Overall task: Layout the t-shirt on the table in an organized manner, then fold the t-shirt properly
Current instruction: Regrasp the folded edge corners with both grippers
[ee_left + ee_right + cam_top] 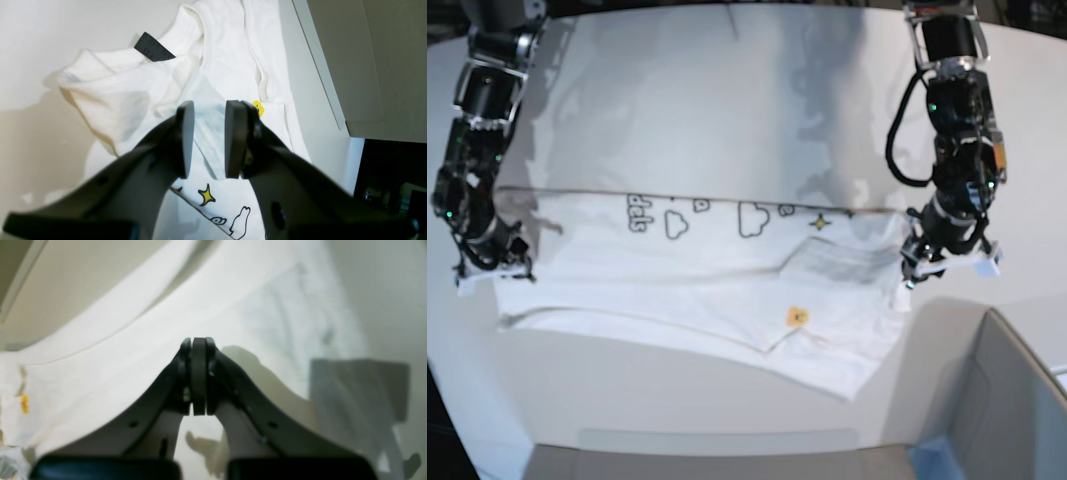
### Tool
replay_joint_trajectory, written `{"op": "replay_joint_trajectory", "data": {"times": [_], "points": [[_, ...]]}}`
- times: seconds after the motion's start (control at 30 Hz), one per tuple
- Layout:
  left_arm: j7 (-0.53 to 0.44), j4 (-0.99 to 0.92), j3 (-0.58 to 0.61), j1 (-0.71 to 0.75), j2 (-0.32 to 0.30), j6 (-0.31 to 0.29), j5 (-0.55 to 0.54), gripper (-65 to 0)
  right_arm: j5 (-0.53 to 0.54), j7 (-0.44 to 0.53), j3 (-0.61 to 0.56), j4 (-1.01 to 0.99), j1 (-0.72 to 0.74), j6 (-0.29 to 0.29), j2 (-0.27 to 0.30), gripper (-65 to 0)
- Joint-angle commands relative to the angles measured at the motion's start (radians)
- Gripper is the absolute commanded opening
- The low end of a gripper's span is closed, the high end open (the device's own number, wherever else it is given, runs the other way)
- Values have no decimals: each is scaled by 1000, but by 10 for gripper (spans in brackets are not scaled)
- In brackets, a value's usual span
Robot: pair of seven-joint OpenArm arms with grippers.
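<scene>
The white t-shirt (707, 290) lies spread sideways across the table (727, 100), with black-outlined cloud prints along a long fold line and a small yellow star (798, 316) near the prints. My left gripper (922, 262) is at the shirt's right edge. In the left wrist view it (209, 106) is open above the rumpled cloth (227, 66), with the black tag (153, 48) beyond it and nothing between the pads. My right gripper (492, 265) sits at the shirt's left edge. Its jaws (199, 341) are shut over the white cloth (133, 356), and no cloth shows between them.
A grey box (1017, 400) with a blue corner (932, 455) stands at the front right, close to the shirt's right end; it also appears in the left wrist view as a grey box (350, 50). The table's curved edge runs along the far side.
</scene>
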Motion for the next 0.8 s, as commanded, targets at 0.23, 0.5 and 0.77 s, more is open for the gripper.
{"op": "replay_joint_trajectory", "data": {"times": [0.23, 0.5, 0.77], "points": [[-6, 15, 1, -14, 8, -11, -3, -479, 19, -156, 125, 429, -160, 16, 23, -650], [-6, 15, 5, -3, 13, -11, -3, -479, 19, -291, 415, 495, -257, 16, -21, -342], [64, 16, 5, 7, 14, -11, -5, -478, 19, -285, 456, 422, -304, 17, -58, -323]]}}
